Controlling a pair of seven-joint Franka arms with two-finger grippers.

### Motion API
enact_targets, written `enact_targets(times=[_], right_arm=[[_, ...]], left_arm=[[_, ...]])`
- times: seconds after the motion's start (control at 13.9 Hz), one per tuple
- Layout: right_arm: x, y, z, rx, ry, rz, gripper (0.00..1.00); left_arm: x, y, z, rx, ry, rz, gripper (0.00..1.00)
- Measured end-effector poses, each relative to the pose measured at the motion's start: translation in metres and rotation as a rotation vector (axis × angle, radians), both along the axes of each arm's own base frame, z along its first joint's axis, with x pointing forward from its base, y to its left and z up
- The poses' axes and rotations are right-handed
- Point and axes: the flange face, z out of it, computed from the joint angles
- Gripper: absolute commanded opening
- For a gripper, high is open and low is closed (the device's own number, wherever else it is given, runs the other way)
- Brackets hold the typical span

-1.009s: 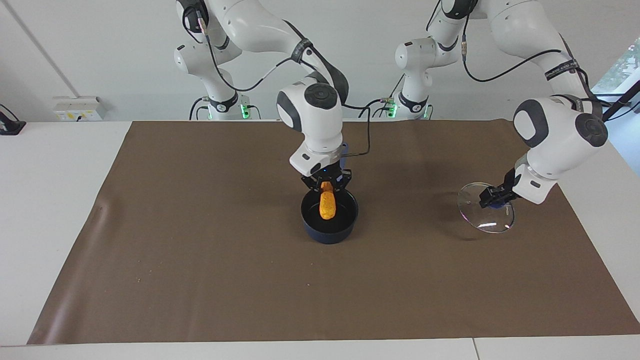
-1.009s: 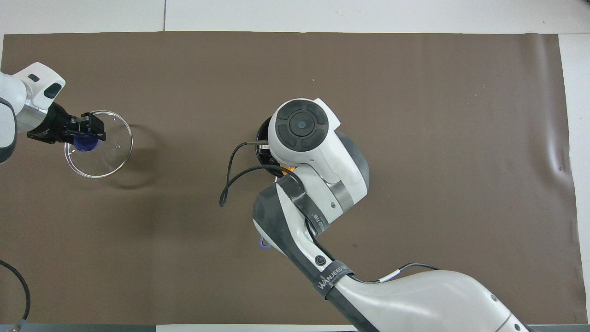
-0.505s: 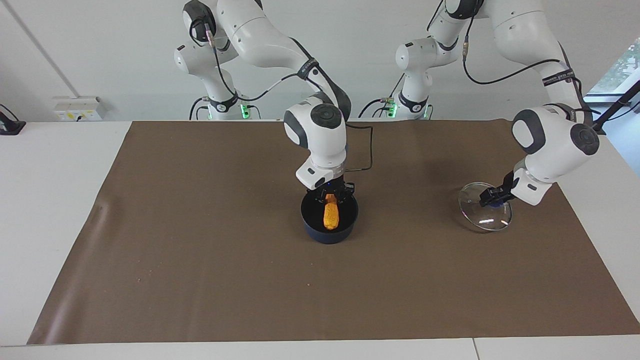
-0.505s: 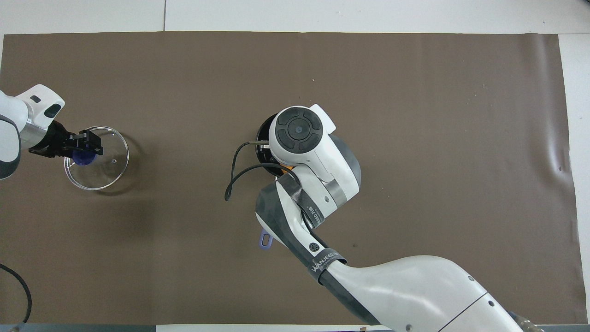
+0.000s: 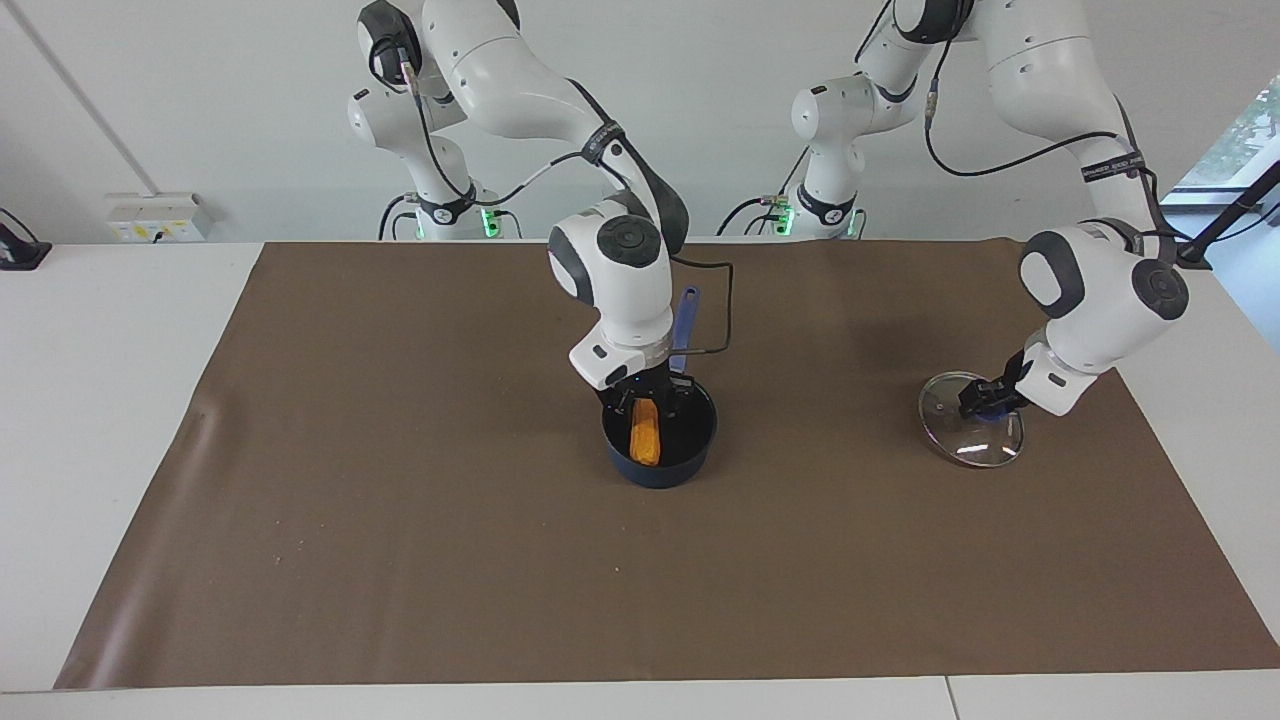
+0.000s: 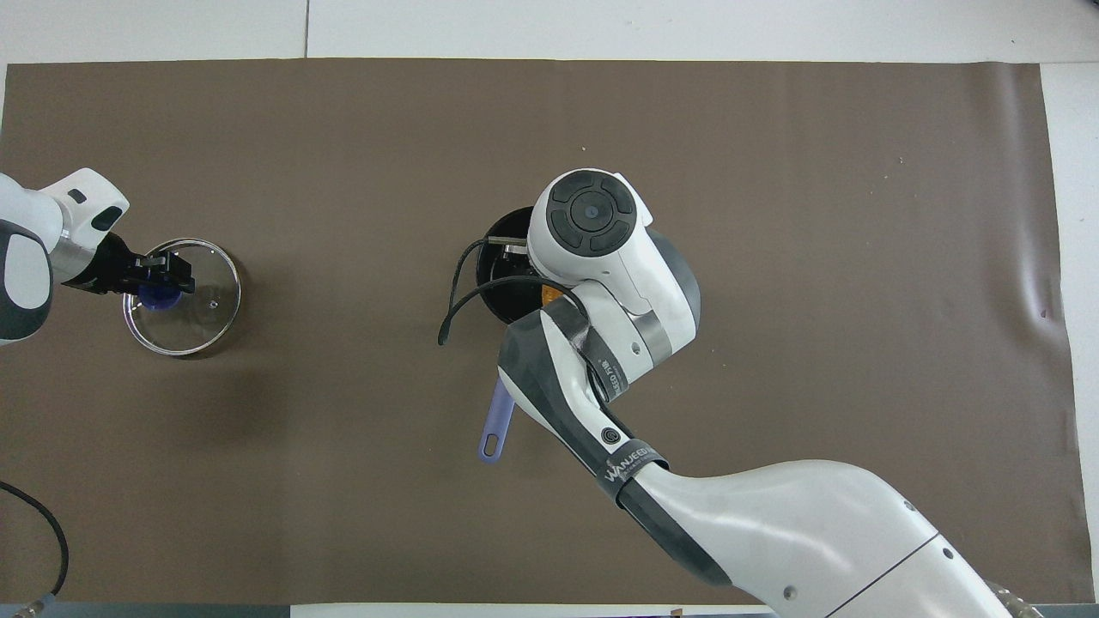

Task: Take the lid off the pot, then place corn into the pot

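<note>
The navy pot [image 5: 690,455] stands mid-mat with its blue handle [image 5: 683,312] pointing toward the robots. The orange corn [image 5: 645,432] stands tilted inside it. My right gripper [image 5: 647,400] is down at the pot's rim, opening around the corn's upper end. In the overhead view my right wrist covers most of the pot [image 6: 498,262]; the handle [image 6: 496,419] shows. The glass lid [image 5: 972,435] sits low at the mat toward the left arm's end; I cannot tell if it touches. My left gripper [image 5: 985,400] is shut on its blue knob [image 6: 154,299].
A brown mat [image 5: 400,520] covers the white table [image 5: 110,400]. The right arm's black cable [image 6: 455,300] loops beside the pot. A wall socket box [image 5: 158,216] sits at the table's edge near the robots, toward the right arm's end.
My right gripper has lowered the corn deeper into the pot. My left gripper has lowered the lid down to the mat.
</note>
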Motion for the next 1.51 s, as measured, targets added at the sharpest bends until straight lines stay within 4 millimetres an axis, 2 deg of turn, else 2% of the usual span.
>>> enact_targets(times=[0.07, 0.14, 0.22, 0.36, 0.43, 0.58, 0.72, 0.94, 1.08, 1.15, 1.3, 1.37, 1.51], right_arm=[[-0.001, 0.001, 0.005, -0.009, 0.015, 0.002, 1.00], [0.000, 0.002, 0.016, -0.015, 0.024, 0.004, 1.00], [0.003, 0.001, 0.031, -0.022, 0.027, 0.004, 1.00], [0.013, -0.017, 0.066, -0.048, 0.015, 0.033, 1.00], [0.019, -0.035, 0.084, -0.063, 0.009, 0.061, 1.00], [0.029, -0.090, 0.123, -0.087, 0.028, 0.103, 1.00], [0.030, -0.158, 0.170, -0.101, 0.052, 0.119, 1.00], [0.007, -0.252, 0.245, -0.102, 0.061, 0.119, 1.00], [-0.017, -0.301, 0.278, -0.102, 0.076, 0.121, 1.00], [-0.024, -0.321, 0.279, -0.101, 0.088, 0.128, 1.00], [-0.031, -0.348, 0.261, -0.100, 0.122, 0.145, 1.00], [-0.034, -0.351, 0.252, -0.099, 0.135, 0.158, 1.00], [-0.041, -0.351, 0.248, -0.115, 0.138, 0.169, 1.00]], left_arm=[[-0.001, 0.000, -0.002, 0.000, -0.002, -0.002, 0.00], [-0.001, 0.000, -0.004, 0.000, -0.003, -0.005, 0.32], [-0.001, -0.001, -0.003, 0.000, -0.006, -0.013, 0.99], [0.000, -0.003, -0.003, -0.004, -0.015, -0.052, 1.00], [0.001, -0.004, -0.002, -0.005, -0.019, -0.066, 1.00], [0.002, -0.005, 0.003, -0.004, -0.028, -0.076, 1.00], [0.005, -0.007, 0.020, -0.003, -0.042, -0.082, 1.00], [0.016, -0.030, 0.080, 0.000, -0.054, -0.098, 1.00], [0.017, -0.054, 0.130, 0.042, -0.050, -0.083, 1.00], [0.014, -0.067, 0.154, 0.065, -0.045, -0.088, 1.00], [0.000, -0.092, 0.199, 0.089, -0.055, -0.097, 1.00], [-0.012, -0.097, 0.218, 0.095, -0.052, -0.097, 1.00], [-0.037, -0.097, 0.244, 0.101, -0.027, -0.094, 1.00]])
